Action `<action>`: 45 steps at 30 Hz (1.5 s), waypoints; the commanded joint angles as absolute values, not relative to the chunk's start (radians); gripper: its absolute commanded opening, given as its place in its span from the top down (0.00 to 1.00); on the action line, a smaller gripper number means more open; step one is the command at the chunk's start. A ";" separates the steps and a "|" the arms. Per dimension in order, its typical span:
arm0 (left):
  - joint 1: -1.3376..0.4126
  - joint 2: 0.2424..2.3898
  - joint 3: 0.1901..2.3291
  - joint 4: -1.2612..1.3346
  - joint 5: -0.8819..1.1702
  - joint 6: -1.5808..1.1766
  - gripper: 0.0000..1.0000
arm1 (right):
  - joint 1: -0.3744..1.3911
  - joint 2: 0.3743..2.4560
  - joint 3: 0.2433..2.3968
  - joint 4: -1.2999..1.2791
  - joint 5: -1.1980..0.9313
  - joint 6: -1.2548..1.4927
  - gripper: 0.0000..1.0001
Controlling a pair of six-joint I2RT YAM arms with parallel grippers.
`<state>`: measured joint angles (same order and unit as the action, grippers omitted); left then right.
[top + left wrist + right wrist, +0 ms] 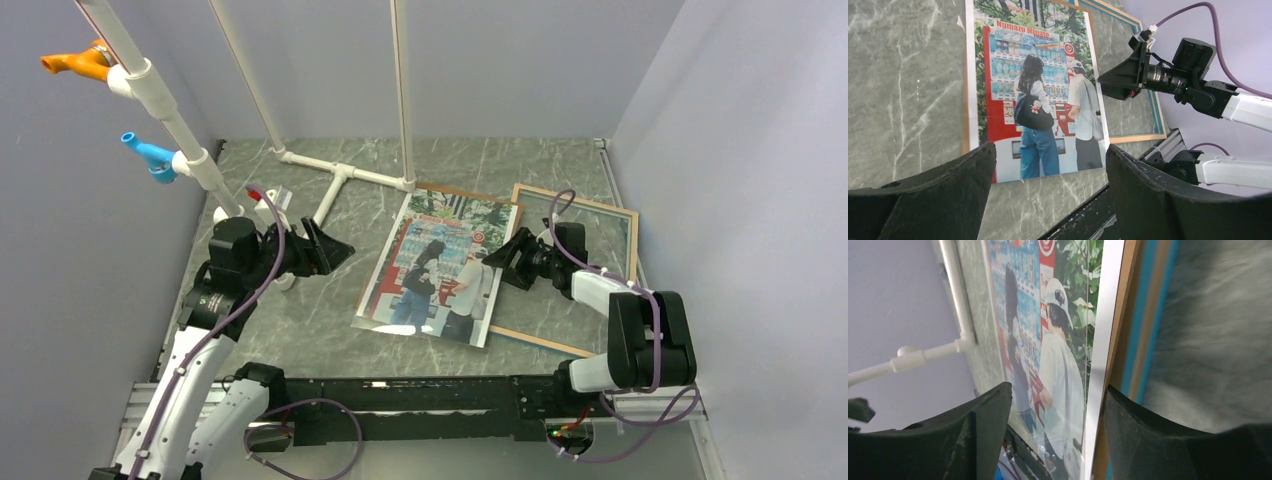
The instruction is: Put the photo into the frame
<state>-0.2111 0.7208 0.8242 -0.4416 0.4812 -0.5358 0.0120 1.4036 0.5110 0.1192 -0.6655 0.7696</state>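
Observation:
The photo (438, 262) lies face up mid-table on the brown backing board (366, 284), whose edge shows along its left and far sides. The frame (630, 245) lies flat to the right, its left part under the photo and board; a wood and blue rim shows in the left wrist view (1138, 136). My right gripper (505, 262) is open and low at the photo's right edge; in its wrist view (1057, 389) the photo's white border (1100, 365) stands between the jaws. My left gripper (335, 255) is open and empty, raised left of the photo (1043, 90).
A white pipe stand (340, 175) rises from the back of the table, with orange (75, 62) and blue (148, 155) fittings on a slanted pipe at the upper left. A black rail (400, 392) runs along the near edge. Pale lavender walls close in both sides.

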 commanded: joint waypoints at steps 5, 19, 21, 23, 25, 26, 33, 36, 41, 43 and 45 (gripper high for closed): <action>-0.216 0.725 0.790 -0.396 0.488 -0.556 0.17 | 0.152 1.306 0.531 0.264 -0.682 0.846 0.43; -0.218 0.716 0.772 -0.436 0.469 -0.534 0.17 | 0.253 1.430 0.599 0.098 -0.561 0.782 0.63; -0.217 0.718 0.769 -0.440 0.468 -0.530 0.18 | 0.288 1.455 0.646 0.035 -0.524 0.749 0.63; -0.219 0.718 0.766 -0.445 0.464 -0.526 0.18 | 0.314 1.482 0.698 -0.059 -0.469 0.711 0.61; -0.219 0.722 0.767 -0.454 0.458 -0.522 0.18 | 0.349 1.508 0.773 -0.195 -0.351 0.658 0.57; -0.219 0.725 0.767 -0.459 0.456 -0.518 0.18 | 0.368 1.517 0.810 -0.262 -0.291 0.637 0.52; -0.231 0.748 0.765 -0.503 0.410 -0.483 0.17 | 0.424 1.516 0.951 -0.536 -0.041 0.554 0.04; -0.238 0.761 0.766 -0.523 0.389 -0.465 0.17 | 0.425 1.487 0.957 -0.582 0.018 0.544 0.00; -0.257 0.774 0.750 -0.518 0.374 -0.466 0.17 | 0.424 1.489 0.949 -0.600 0.087 0.541 0.02; -0.270 0.782 0.749 -0.516 0.364 -0.466 0.17 | 0.423 1.509 0.955 -0.603 0.106 0.541 0.03; -0.288 0.792 0.751 -0.520 0.346 -0.466 0.17 | 0.422 1.528 0.960 -0.597 0.114 0.541 0.04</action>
